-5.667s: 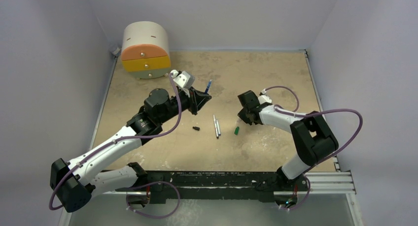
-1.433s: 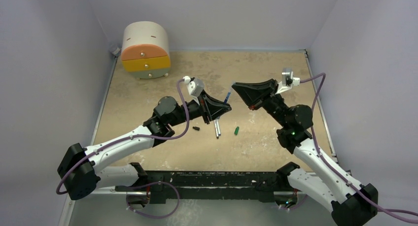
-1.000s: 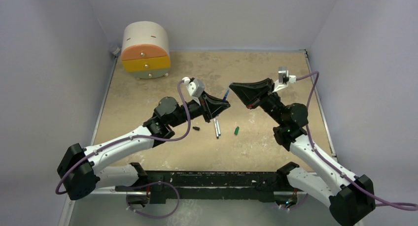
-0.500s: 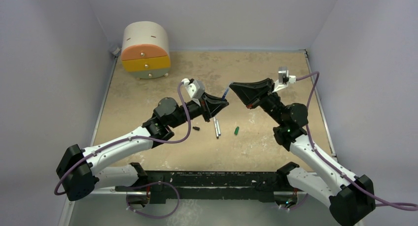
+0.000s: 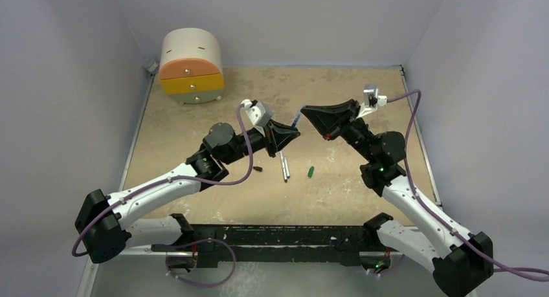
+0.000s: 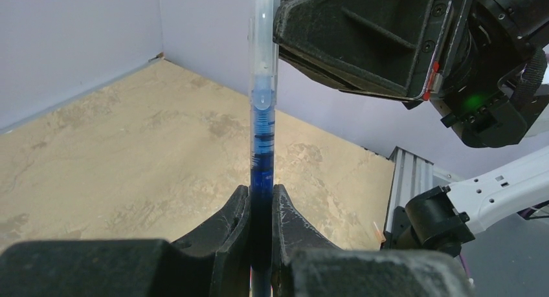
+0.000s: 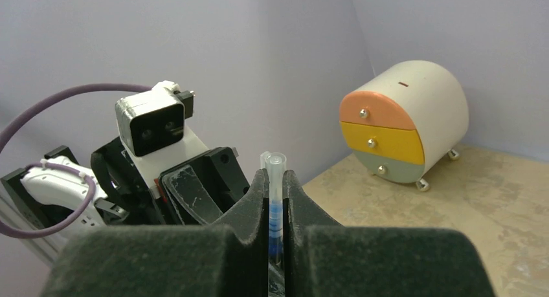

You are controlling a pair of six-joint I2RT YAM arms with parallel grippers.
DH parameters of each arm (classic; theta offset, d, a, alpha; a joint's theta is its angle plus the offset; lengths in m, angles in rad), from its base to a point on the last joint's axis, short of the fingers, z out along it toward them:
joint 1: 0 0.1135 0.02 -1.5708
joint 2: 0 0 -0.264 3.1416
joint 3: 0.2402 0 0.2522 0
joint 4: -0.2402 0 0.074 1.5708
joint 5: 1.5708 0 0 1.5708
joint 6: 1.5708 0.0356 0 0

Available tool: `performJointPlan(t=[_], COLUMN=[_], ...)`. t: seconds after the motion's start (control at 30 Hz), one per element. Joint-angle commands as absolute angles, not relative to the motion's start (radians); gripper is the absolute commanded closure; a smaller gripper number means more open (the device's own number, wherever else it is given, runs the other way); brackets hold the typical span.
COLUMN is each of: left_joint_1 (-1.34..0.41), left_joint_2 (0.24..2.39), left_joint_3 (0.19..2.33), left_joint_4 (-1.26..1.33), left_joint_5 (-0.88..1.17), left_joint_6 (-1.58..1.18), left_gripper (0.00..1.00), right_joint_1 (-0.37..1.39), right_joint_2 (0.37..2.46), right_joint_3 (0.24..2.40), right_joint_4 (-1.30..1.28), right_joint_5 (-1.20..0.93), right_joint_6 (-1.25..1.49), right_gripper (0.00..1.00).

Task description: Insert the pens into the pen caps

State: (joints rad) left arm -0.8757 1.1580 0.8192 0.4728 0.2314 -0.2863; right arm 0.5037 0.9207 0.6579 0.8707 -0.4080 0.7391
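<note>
The sandy table (image 5: 362, 200) and the round drawer cabinet (image 5: 191, 57) at its far left corner lie as they did in the earliest view. My arms do not. My right arm (image 5: 401, 187) was folded low over the table beside the green cap then. Now it is reared up, its forearm slanting toward the middle. My left arm (image 5: 162, 187) reaches further right than it did, and over the last half second it has crept a little up and toward the other.

My left claw (image 5: 295, 133) and my right claw (image 5: 303, 109) now meet tip to tip in the air above the middle of the table, closer than a second ago.

My left claw (image 6: 261, 203) is pressed together on the lower barrel of the blue pen (image 6: 261, 148), which stands straight up out of the fingers. From above, the blue pen (image 5: 296, 121) shows as a short blue streak bridging the two claws.

My right claw (image 7: 276, 180) pinches the pale cap (image 7: 276, 164), a clear tube with blue showing inside it. In the left wrist view the pale cap (image 6: 265, 25) sits over the pen's top end, against the right claw's tip. I cannot tell whether it is fully seated.

The two other pens (image 5: 284, 166) lie side by side on the table below the claws, unmoved. The green cap (image 5: 311, 171) lies just right of them and the black cap (image 5: 258, 169) to their left, both where they were.
</note>
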Motion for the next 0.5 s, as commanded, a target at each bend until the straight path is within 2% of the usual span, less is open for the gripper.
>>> performJointPlan(t=[0.0, 0.37, 0.47], left_joint_1=[-0.873, -0.873, -0.873], left_joint_2=[1.151, 1.144, 1.145], left_joint_3=[0.906, 0.894, 0.893], left_joint_4=[0.546, 0.553, 0.552], left_joint_5=[0.284, 0.251, 0.250], left_joint_6=[-0.239, -0.226, -0.227], left_gripper=[1.00, 1.00, 1.00], right_joint_1=[0.512, 0.513, 0.512], right_joint_2=[0.897, 0.902, 0.896], right_joint_3=[0.723, 0.741, 0.740], right_joint_4=[0.748, 0.728, 0.727], right_joint_5=[-0.433, -0.408, -0.400], right_joint_6=[0.649, 0.626, 0.620], right_gripper=[0.94, 0.67, 0.64])
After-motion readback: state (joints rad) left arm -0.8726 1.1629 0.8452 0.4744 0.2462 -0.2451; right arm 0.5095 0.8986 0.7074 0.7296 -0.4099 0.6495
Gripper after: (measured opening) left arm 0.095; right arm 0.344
